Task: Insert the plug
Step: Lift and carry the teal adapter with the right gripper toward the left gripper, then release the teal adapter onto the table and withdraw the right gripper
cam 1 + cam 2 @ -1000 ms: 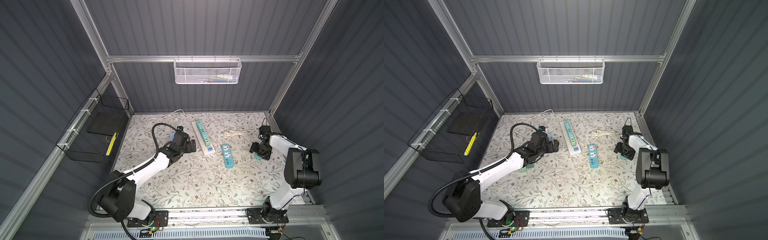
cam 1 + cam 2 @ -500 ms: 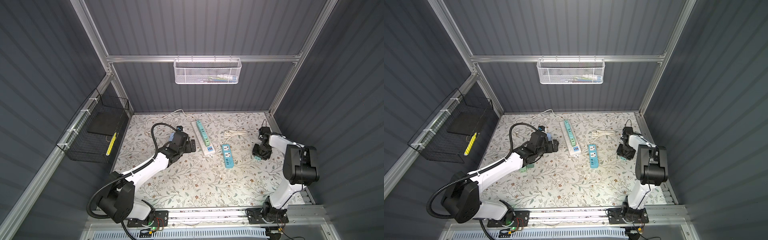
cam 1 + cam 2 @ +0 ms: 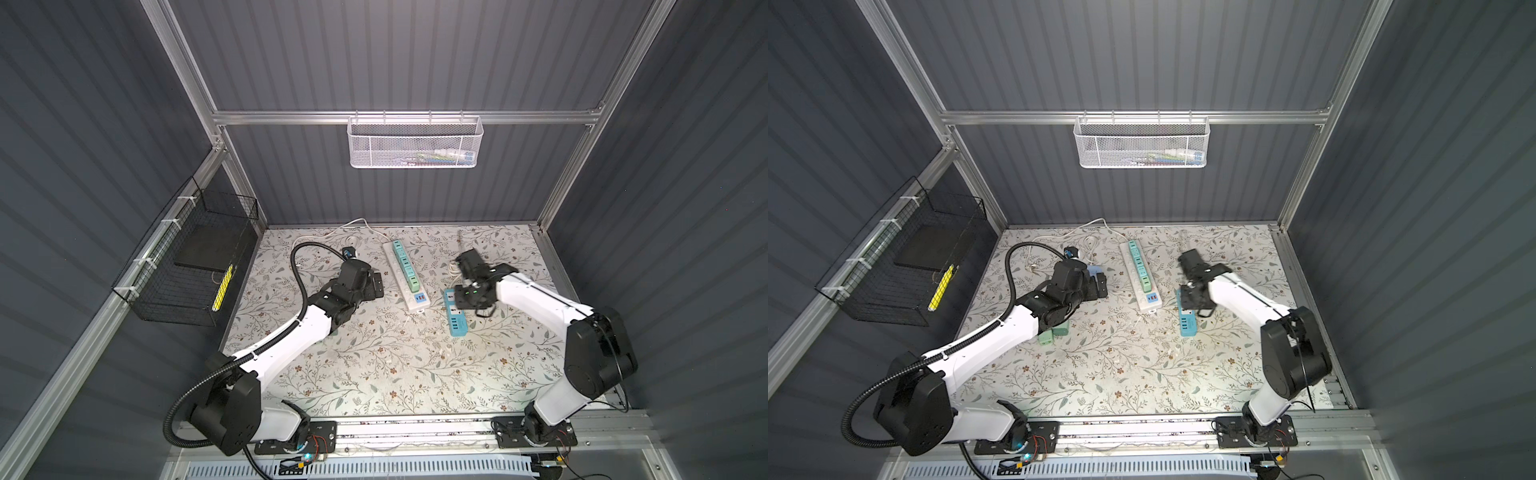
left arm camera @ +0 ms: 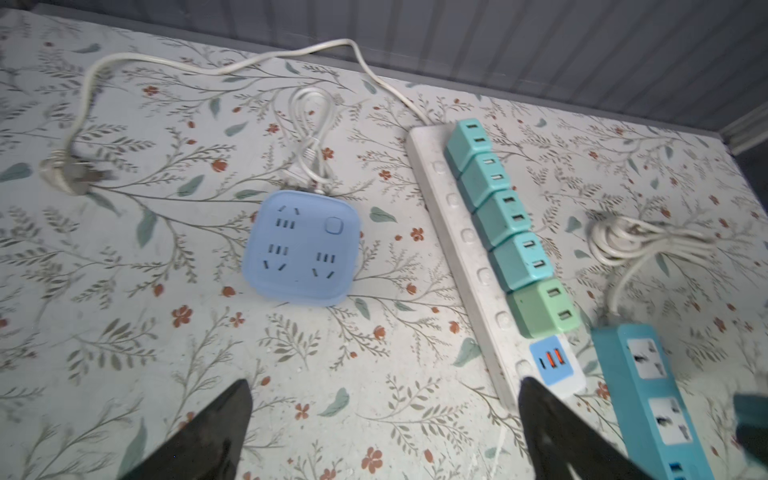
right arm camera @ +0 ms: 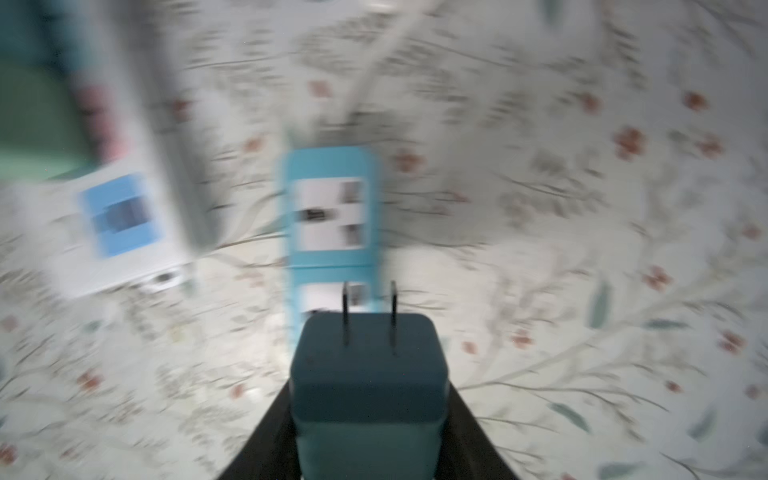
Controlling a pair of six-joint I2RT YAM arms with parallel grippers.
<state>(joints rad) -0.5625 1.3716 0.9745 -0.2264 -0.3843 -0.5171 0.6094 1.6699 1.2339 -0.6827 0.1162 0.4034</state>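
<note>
My right gripper (image 5: 368, 401) is shut on a dark teal plug (image 5: 368, 365), whose two metal prongs point away from the wrist camera. The prongs hang over the near socket of a blue power strip (image 5: 330, 216), without touching it. In both top views this gripper (image 3: 464, 296) hovers above the far end of the blue strip (image 3: 457, 322). My left gripper (image 4: 384, 415) is open and holds nothing, well above the mat beside the white power strip (image 4: 469, 257). In a top view it (image 3: 1098, 286) sits left of that strip (image 3: 1140, 274).
The white strip carries a row of teal and green plugs (image 4: 505, 216). A light blue square socket cube (image 4: 301, 247) lies left of it. A coiled white cable (image 4: 631, 241) leads to the blue strip. A white mesh basket (image 3: 415, 143) and a black wire basket (image 3: 195, 266) hang on the walls.
My right gripper shut on the teal plug near the table's right edge, lifted it and swung left over the blue strip. The left arm has barely moved.
</note>
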